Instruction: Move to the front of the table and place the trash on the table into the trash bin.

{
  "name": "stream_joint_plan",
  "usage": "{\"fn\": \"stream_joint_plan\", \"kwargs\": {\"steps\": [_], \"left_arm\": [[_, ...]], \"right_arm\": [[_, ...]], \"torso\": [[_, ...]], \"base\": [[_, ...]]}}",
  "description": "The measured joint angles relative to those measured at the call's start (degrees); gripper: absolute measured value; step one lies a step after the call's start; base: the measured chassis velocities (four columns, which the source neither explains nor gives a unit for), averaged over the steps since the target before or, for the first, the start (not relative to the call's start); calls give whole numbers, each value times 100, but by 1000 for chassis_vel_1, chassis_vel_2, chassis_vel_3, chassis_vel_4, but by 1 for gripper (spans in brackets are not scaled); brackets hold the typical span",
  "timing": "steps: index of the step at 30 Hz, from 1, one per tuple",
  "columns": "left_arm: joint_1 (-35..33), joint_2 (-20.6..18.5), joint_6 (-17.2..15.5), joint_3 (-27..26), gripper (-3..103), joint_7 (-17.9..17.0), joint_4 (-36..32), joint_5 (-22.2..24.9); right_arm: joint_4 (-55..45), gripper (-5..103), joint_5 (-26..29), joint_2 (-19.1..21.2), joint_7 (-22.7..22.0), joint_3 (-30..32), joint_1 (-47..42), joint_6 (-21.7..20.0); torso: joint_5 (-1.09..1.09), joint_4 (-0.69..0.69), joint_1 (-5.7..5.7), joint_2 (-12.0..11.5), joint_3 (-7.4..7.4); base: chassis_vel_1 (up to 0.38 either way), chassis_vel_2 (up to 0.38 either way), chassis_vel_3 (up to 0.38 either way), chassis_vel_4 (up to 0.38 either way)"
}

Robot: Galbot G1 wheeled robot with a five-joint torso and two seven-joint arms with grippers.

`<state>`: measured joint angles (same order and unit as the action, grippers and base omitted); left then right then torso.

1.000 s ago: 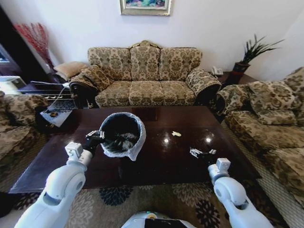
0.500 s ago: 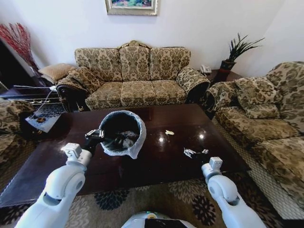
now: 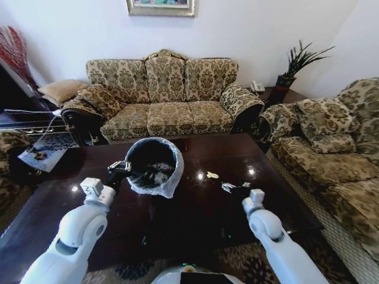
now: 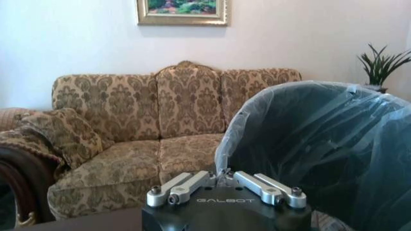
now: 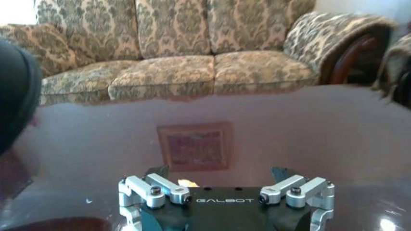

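Note:
My left gripper point(image 3: 129, 172) is shut on the left rim of the trash bin point(image 3: 155, 157), a black bin with a pale bag. It holds the bin tilted over the table point(image 3: 195, 213), mouth towards me. White trash point(image 3: 159, 172) lies inside. In the left wrist view the gripper point(image 4: 223, 172) pinches the bag's edge, with the bin point(image 4: 321, 154) beside it. A yellowish scrap point(image 3: 212, 175) lies on the table just beyond my right gripper point(image 3: 228, 187). In the right wrist view that gripper point(image 5: 220, 172) is open low over the glossy top, with the scrap point(image 5: 186, 182) between its fingers.
A patterned sofa point(image 3: 163, 94) runs along the table's far side and a matching one point(image 3: 331, 148) stands on the right. A potted plant point(image 3: 293, 68) sits on a corner stand. A low side table with a magazine point(image 3: 38, 157) is at the left.
The whole head view has shifted, so the camera has moved. My right gripper has come closer to the yellowish scrap. The left gripper still holds the bin the same way.

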<state>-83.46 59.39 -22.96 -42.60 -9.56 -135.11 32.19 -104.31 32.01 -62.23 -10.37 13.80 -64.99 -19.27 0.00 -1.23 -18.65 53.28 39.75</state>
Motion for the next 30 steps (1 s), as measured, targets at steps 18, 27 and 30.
{"fn": "stream_joint_plan", "kwargs": {"steps": [18, 27, 30], "left_arm": [[92, -58, -36, 68, 1, 44, 61, 72], [57, -18, -60, 50, 1, 34, 23, 61], [52, -19, -69, 39, 1, 27, 12, 61]], "right_arm": [[1882, 100, 425, 11, 552, -615, 1213, 109], [2238, 100, 407, -62, 756, -896, 1538, 230], [2383, 100, 361, -100, 807, -1017, 1690, 270]], "torso": [[0, 3, 6, 7, -2], [0, 2, 7, 7, -2], [-1, 2, 7, 7, -2]], "base": [[5, -4, -10, 5], [0, 0, 0, 0], [0, 0, 0, 0]]}}
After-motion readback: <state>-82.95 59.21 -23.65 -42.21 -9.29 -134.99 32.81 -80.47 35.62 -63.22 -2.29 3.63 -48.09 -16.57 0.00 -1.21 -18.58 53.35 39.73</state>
